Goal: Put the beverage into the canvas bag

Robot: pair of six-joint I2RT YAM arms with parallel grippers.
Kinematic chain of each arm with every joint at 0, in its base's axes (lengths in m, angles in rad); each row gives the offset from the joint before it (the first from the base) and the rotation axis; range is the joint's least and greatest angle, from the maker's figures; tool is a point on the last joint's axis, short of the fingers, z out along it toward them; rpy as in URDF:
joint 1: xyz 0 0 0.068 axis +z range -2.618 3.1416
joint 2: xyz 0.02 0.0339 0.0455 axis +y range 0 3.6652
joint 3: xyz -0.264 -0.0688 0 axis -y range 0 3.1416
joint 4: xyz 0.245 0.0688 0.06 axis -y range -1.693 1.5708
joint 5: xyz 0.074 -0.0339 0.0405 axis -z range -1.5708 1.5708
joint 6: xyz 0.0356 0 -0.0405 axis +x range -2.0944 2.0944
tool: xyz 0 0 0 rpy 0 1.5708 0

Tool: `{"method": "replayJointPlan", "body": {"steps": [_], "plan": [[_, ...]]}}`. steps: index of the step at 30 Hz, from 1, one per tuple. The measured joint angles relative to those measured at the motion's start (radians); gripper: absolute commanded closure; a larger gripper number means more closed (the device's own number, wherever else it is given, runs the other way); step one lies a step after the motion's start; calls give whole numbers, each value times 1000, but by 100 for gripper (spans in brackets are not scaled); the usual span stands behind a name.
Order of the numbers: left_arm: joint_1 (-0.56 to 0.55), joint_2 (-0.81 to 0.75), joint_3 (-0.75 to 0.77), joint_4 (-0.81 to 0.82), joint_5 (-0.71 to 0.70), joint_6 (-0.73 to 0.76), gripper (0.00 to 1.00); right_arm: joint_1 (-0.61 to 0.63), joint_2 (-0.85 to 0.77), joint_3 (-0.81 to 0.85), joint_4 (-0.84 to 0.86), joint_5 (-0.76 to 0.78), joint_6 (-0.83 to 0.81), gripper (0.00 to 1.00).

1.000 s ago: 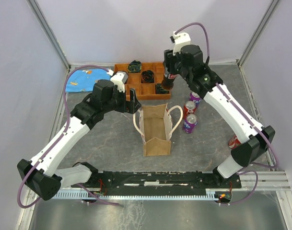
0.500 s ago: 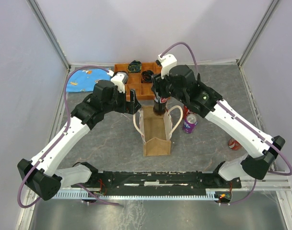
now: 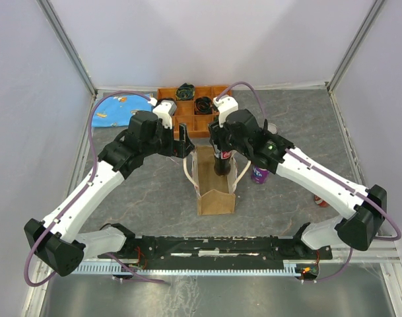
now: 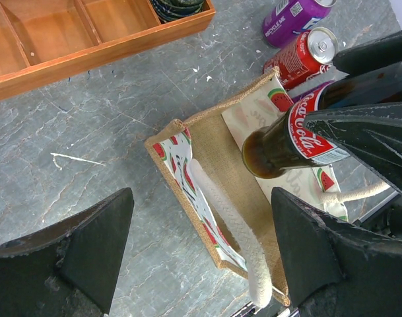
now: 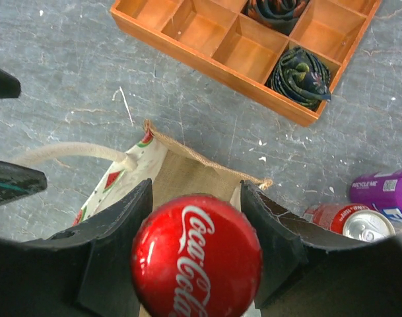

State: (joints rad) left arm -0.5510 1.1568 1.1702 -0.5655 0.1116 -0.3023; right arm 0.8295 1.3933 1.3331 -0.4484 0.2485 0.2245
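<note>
Grey surface (image 3: 148, 191) carries wooden tray (image 4: 108, 56) at far side & canvas bag (image 3: 216, 200) upright nr centre, mouth open, white handles flopped outward. L hand (image 4: 202, 205) hangs just beside bag's far-left corner, jaws spread wide, nothing in them. R hand (image 5: 195, 205) is part-closed, gripping upper part of cola bottle (image 4: 286, 142), red cap up, bottle approx upright w/ base over bag mouth (can't tell if base is below rim), w/ red can (image 4: 305, 56) & purple can (image 3: 259, 174) just beside bag on R.
</note>
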Motion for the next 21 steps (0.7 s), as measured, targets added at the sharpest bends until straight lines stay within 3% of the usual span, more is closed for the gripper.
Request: {"method": "replayJointPlan", "body": {"steps": [21], "plan": [[5,0,-26,1,0,0,9,13,156,-34,221,-23,7,100]]}}
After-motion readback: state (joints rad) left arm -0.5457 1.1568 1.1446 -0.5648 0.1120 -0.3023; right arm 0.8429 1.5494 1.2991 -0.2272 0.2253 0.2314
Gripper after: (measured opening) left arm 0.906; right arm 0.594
